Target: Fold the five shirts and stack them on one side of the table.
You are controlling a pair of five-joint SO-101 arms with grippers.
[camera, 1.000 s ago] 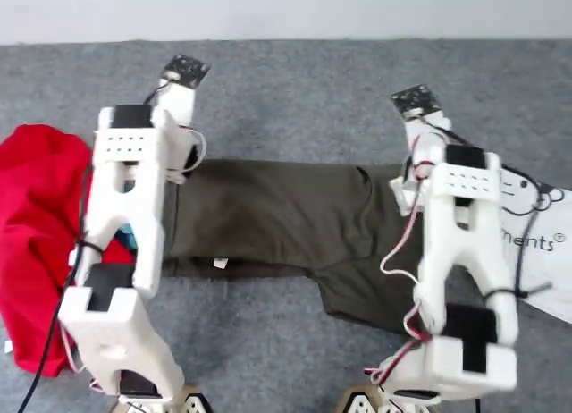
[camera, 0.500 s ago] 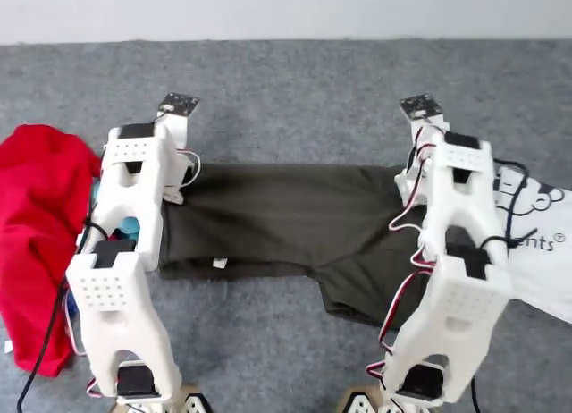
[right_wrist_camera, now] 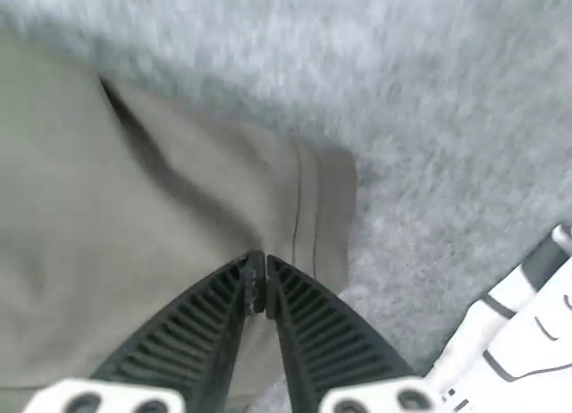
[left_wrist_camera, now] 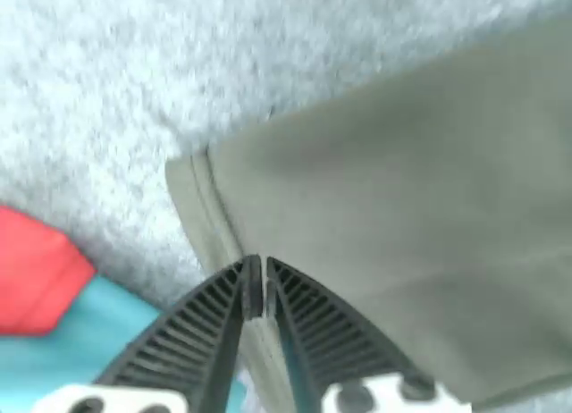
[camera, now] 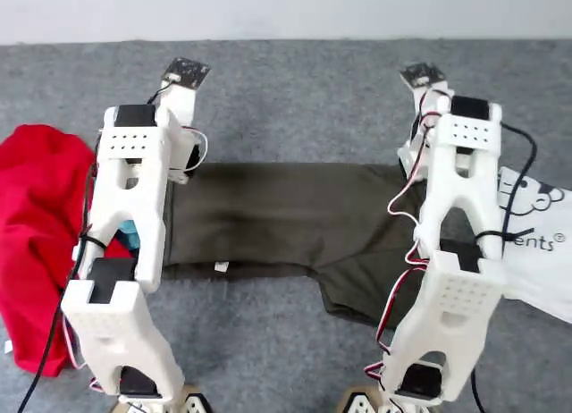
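Worrying mostly about the grip here: neither gripper holds any cloth yet, and once they do, if I lift or pull across and one arm leads the other, I reckon the fabric slides out of one side and the fold goes crooked. The left end effector (left_wrist_camera: 255, 283) is closed tight above the hemmed edge of the olive shirt (camera: 268, 216), with no cloth between the tips. The right end effector (right_wrist_camera: 256, 283) is likewise shut and empty above the opposite end, just inside the stitched hem. The shirt itself lies spread flat across the middle of the grey desk (camera: 295, 91), stretched between the two arms, with one loose flap sticking out toward the arm bases that could drag and bunch up. The other snag risk is the neighbours: the red shirt (camera: 36, 216) is heaped right beside the left arm, and the white shirt (camera: 536, 252) lies right beside the olive one's right end.
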